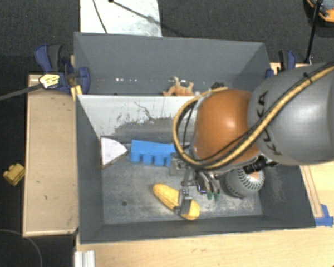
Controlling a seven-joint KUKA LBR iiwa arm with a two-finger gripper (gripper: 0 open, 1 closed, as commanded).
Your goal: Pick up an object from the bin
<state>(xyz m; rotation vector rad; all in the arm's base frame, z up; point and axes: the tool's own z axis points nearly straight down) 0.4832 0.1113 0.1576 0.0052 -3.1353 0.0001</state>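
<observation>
Presently my gripper (pixel 186 203) sits directly over the cob-shaped toy (pixel 166 194), mid-length, likely for a balanced grasp; spread or pinching, I cannot tell.

Bright light makes the back wall of the bin (pixel 93 131) look white. The orange cover (pixel 225 121) shines on top. Under the arm (pixel 306 121) the floor is mottled grey.

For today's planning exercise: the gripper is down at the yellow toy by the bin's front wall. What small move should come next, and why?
The gripper sits on the middle of the yellow cob-shaped toy, apart from the blue block; so probably a short straight lift, to see whether it comes along.
</observation>
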